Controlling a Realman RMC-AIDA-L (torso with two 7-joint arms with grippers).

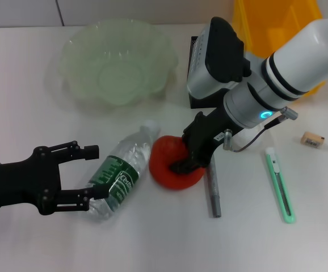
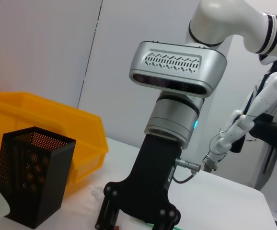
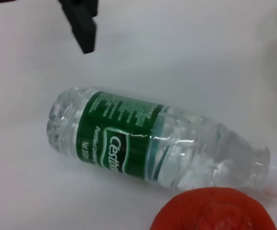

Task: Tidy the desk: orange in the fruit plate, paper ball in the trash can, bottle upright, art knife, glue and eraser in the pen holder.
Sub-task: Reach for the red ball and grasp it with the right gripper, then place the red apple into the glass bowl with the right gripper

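Head view, right gripper (image 1: pixel 188 157): lowered onto the orange (image 1: pixel 174 164) near the middle of the desk (image 1: pixel 28 73); its black fingers are closing on the fruit.
Head view, left gripper (image 1: pixel 93 173): by the desk's left edge, fingers spread wide, one above the lower part of the bottle (image 1: pixel 121 173), the other off to its left, not pressing it.
Head view, bottle: lying on its side, cap just beside the orange.
Head view, fruit plate (image 1: pixel 118 59): pale green, toward the far edge, holding nothing.
Head view, pen holder (image 1: pixel 195 76): black mesh, mostly hidden behind the right arm; yellow bin (image 1: pixel 260 25) behind it at the far right corner.
Head view, small items: grey pen (image 1: pixel 214 190) just right of the orange; green art knife (image 1: pixel 280 184) further right; eraser (image 1: pixel 314 139) by the right edge.
Left wrist view: the right arm's gripper (image 2: pixel 138 211) seen from the side, pen holder (image 2: pixel 33 182) and yellow bin (image 2: pixel 47 129) beyond.
Right wrist view: bottle (image 3: pixel 153 143) flat on the desk, orange (image 3: pixel 215 211) touching its neck end, one left fingertip (image 3: pixel 83 24) beyond the bottle.
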